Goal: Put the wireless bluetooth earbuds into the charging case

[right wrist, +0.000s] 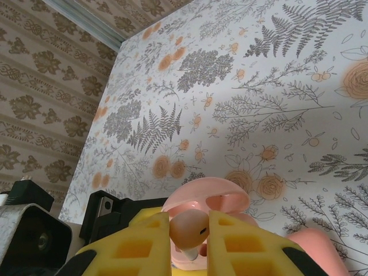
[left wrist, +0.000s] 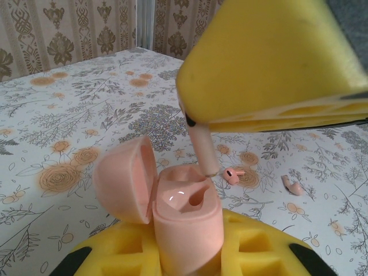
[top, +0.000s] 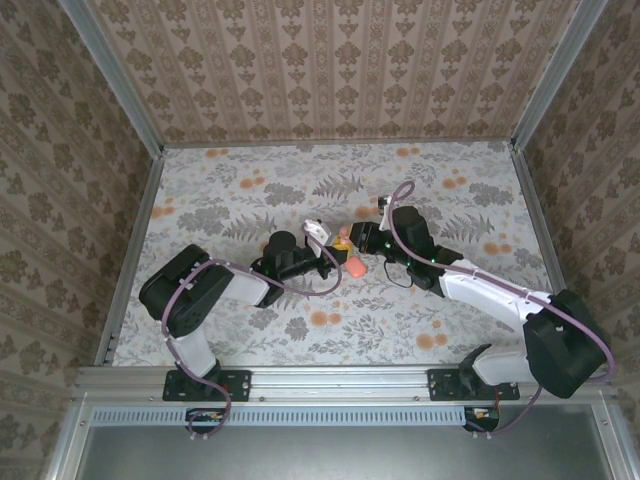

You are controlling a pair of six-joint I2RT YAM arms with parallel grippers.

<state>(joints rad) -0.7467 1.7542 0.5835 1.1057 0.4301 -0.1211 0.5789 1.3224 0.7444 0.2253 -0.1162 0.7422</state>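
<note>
As the earbud (left wrist: 204,152) hangs at the case (left wrist: 185,224) rim, the grippers hold both above the table (left wrist: 69,115).

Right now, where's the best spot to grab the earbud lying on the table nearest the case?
Probably its rounded head, from above: the loose earbud lies flat on the table, and pinching the head leaves the stem free to enter the charging case, as the right claw grips the held earbud.

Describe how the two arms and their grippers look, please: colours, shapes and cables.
The left arm and the right arm have white links between bulky black joint housings; a thin lilac cable loops along each. The left gripper and the right gripper carry yellow fingers with square recesses. Black base plates bolt both arms to a grey rail.
</note>
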